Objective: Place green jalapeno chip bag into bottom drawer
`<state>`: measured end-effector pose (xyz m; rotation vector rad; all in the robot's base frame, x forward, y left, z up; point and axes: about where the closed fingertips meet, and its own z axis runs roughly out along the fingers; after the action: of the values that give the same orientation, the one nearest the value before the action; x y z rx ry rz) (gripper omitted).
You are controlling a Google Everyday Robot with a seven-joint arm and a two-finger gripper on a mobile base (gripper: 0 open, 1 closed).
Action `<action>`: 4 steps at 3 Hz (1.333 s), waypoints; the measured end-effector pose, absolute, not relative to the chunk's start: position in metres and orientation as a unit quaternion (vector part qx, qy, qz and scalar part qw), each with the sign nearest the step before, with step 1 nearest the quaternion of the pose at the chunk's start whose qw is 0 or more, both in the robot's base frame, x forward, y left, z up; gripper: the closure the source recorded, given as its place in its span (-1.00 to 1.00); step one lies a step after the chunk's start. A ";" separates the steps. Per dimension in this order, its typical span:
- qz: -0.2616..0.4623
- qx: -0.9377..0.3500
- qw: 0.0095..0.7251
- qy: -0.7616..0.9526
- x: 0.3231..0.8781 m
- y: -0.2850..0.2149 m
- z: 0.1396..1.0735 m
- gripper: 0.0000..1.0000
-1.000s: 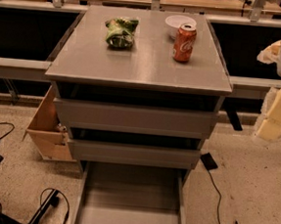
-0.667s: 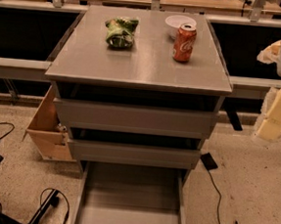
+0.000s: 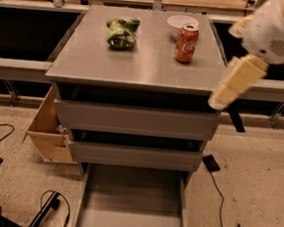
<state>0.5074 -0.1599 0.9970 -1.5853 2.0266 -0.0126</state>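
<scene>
Chip bag [image 3: 122,31] on cabinet top [image 3: 141,68] left of can [image 3: 186,44], bottom drawer [image 3: 131,211] open, gripper [image 3: 232,86] at the top's right edge, open and empty

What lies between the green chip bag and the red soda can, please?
Only bare cabinet top separates the green jalapeno chip bag from the soda can in the camera view; the pincer hangs off its right edge.

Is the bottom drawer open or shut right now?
Open: the bottom drawer is pulled out, its grey floor showing below the upper drawers. The gripper hangs at the cabinet's right edge.
</scene>
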 end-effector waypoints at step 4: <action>0.075 -0.481 0.491 0.723 0.642 0.002 1.051 -1.00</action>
<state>0.6417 0.0021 1.0514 -1.1672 1.7547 0.1816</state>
